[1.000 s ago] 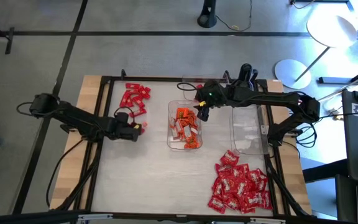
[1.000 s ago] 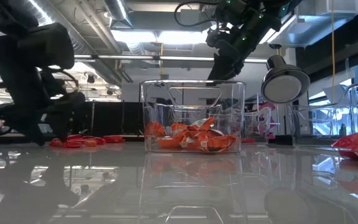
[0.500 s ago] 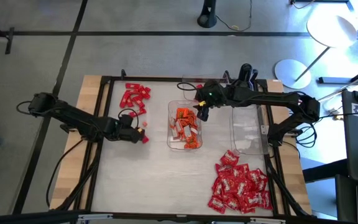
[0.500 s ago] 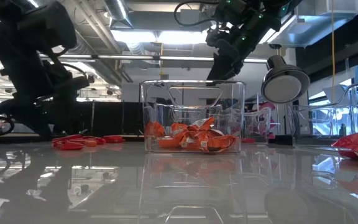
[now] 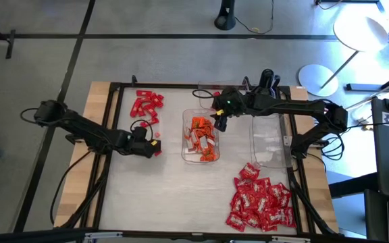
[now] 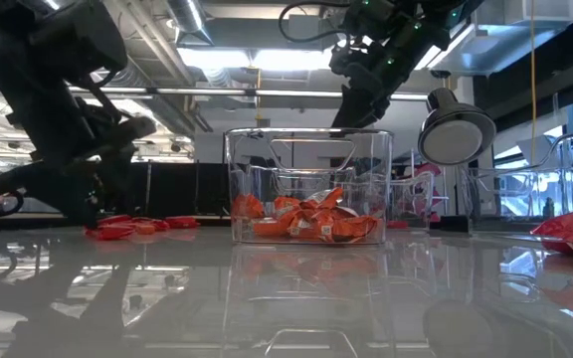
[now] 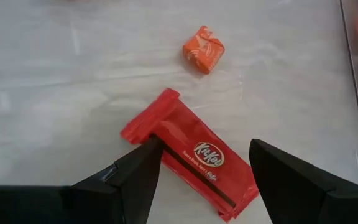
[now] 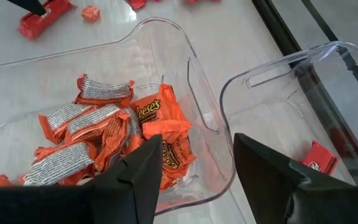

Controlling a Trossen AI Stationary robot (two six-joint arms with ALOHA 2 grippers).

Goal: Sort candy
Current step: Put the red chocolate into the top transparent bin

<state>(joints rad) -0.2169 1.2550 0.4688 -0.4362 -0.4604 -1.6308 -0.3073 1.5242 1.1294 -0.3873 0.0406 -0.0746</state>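
I had the left gripper low over the white table, its fingers spread on either side of a flat red KitKat wrapper lying there — not pinching it. A small orange wrapped sweet sat near it. The right gripper hung, fingers apart and empty, above the clear plastic tray of orange Reese's wrappers. A heap of red-and-white wrapped sweets lay at the table's near right corner.

From here, bright overhead strip lights mirror hard off the glossy table. Floor glare whitens the high view's right top corner. Wrist views sharp; their fingers slightly soft.
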